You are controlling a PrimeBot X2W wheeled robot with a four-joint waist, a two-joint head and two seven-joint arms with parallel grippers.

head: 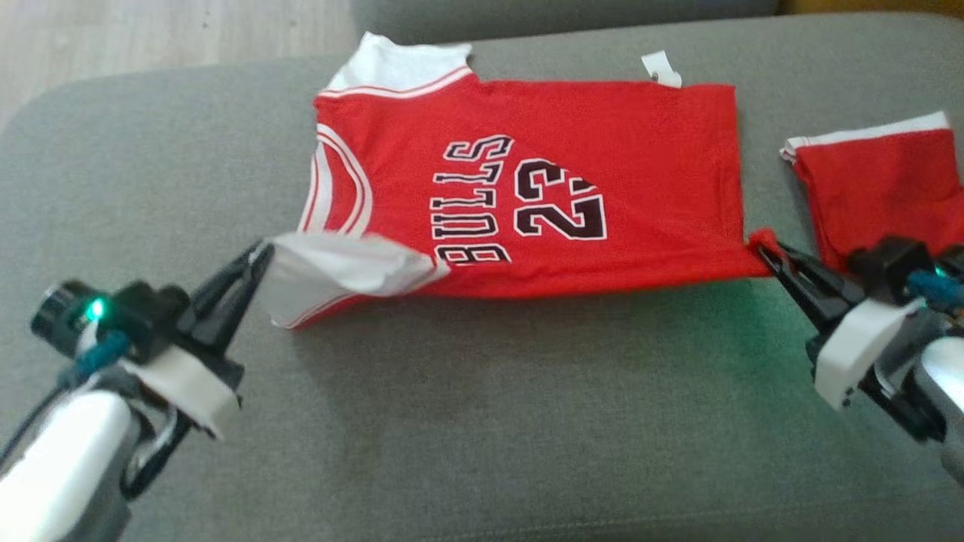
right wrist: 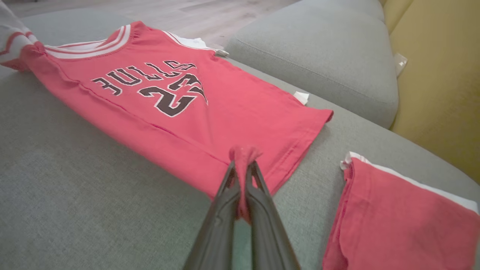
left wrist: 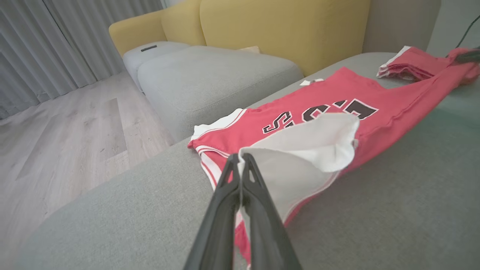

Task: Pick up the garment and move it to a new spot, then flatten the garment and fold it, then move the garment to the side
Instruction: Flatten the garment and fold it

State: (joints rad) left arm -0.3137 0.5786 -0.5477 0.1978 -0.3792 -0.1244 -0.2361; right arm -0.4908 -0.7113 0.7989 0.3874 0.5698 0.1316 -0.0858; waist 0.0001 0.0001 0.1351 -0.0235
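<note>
Jersey [head: 648,165] reading BULLS 23 is pinched at opposite ends by left gripper [head: 263,253] and right gripper [head: 764,251].

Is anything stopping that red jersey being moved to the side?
On the robot's right, a folded red garment lies on the grey cushion just past the hem of the jersey. Nothing visible blocks the left. The left end effector and right end effector hold it.

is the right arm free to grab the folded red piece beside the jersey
Probably not yet: the right claw is shut on a corner of the jersey. The folded red piece lies just beside it, nothing between, so reach itself looks fine.
</note>
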